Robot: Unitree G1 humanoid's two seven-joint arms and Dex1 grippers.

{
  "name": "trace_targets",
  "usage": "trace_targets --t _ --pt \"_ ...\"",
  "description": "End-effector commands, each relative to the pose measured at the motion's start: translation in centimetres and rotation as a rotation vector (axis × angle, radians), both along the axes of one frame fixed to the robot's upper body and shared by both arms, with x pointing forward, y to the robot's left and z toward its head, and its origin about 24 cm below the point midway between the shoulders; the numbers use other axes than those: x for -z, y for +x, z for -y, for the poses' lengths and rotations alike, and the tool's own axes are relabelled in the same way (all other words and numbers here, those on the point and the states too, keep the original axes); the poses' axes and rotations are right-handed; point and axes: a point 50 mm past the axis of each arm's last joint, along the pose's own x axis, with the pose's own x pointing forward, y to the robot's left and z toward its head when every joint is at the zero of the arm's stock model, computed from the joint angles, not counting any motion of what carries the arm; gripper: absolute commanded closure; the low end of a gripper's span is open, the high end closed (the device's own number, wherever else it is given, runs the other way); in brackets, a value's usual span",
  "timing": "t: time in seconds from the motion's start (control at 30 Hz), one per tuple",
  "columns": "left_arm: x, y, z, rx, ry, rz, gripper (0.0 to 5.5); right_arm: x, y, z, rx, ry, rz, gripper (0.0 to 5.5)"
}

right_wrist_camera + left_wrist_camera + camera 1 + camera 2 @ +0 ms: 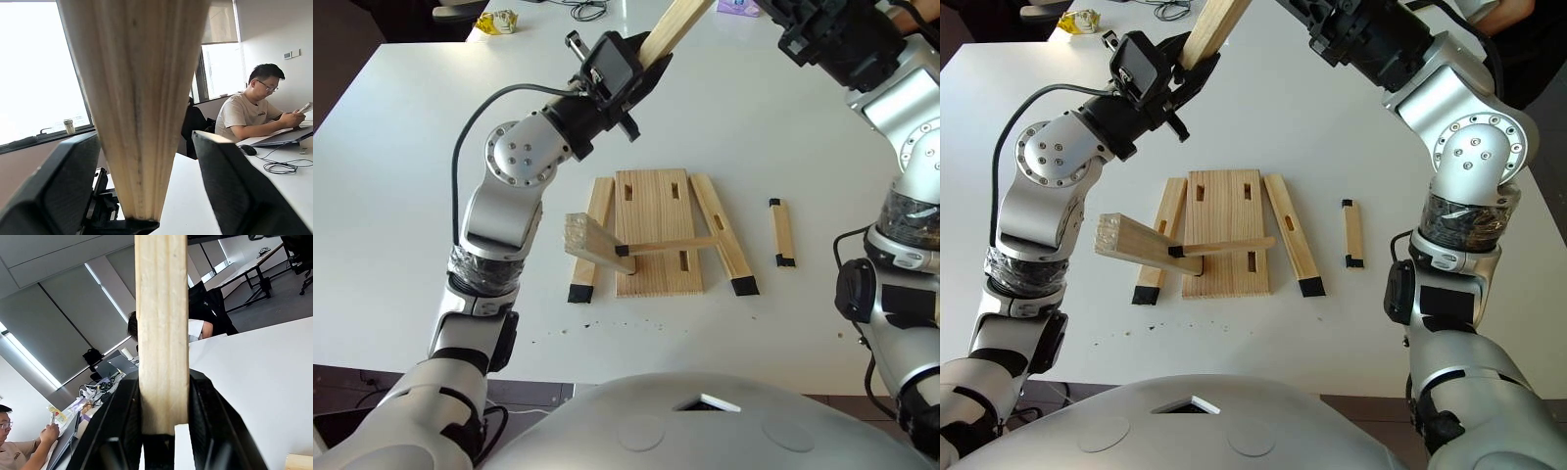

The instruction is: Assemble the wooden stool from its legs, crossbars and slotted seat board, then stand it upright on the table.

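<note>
The slotted seat board (656, 230) lies flat mid-table. A leg (590, 235) lies along its left side and another leg (724, 233) along its right. A third leg (595, 245), joined to a thin crossbar (671, 245), stands up from the board's near-left slot. A short crossbar (782, 232) lies alone to the right. My left gripper (646, 61) is raised above the far side of the table, shut on a fourth leg (161, 333) that slants up and away. My right gripper (146, 147) is high at the far right, open, its fingers (230, 186) either side of that leg's upper part.
The white table (411, 196) has bare room to the left and along the near edge, where dark specks (597, 323) lie. A yellow packet (496, 21), cables (587, 10) and a purple box (739, 7) sit at the far edge.
</note>
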Motion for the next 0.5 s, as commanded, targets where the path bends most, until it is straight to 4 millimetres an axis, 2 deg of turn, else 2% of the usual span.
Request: trace_targets --t 0.03,0.3,0.5 --pt "-0.17 -0.14 0.09 -0.009 0.004 0.029 4.41 -0.54 -0.04 -1.0 -0.034 -0.016 0.008 2.14" --pt "0.08 -0.3 0.09 -0.023 0.011 0.048 4.41 -0.52 -0.05 -1.45 -0.07 -0.035 -0.003 2.14" --pt "0.36 -0.3 0.03 -0.026 0.016 0.046 4.41 -0.48 -0.15 -1.63 -0.088 -0.042 -0.01 3.12"
